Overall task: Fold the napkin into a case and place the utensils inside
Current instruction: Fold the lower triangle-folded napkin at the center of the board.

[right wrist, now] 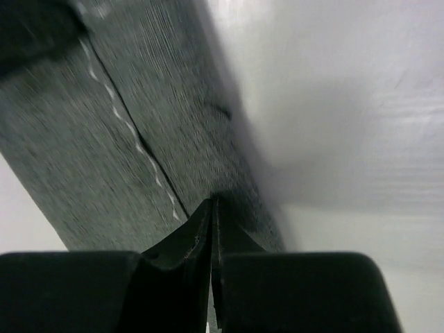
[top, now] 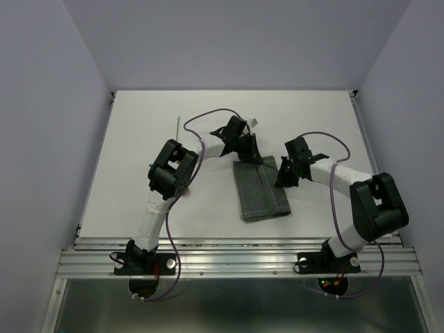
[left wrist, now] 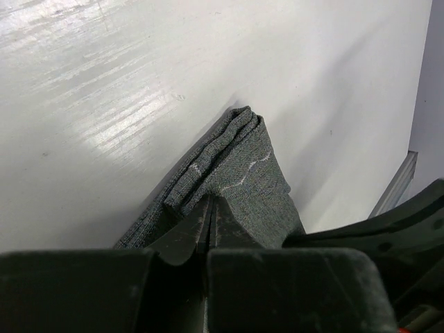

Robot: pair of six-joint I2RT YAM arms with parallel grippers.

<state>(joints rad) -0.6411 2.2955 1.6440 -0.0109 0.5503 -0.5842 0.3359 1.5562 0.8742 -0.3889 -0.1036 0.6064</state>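
One napkin: dark grey fabric napkin (top: 262, 194) with pale stitched seams, folded into a layered oblong with a lengthwise crease.
Napkin place: flat on the white surface (top: 139, 139) right of centre, between the two arms, long side running from far to near.
Napkin corner: in the left wrist view the stacked folds rise off the surface towards the fingertips.
Left claw (left wrist: 210, 208): narrow, fingers pressed together and pinching the napkin at its far edge, by the lengthwise crease.
Right claw (right wrist: 212, 208): narrow, only a hairline gap, tips at the napkin's right edge; whether cloth is caught between them I cannot tell.
Utensil: thin grey stick utensil (top: 179, 128) lying on the far left of the surface, well apart from the napkin.
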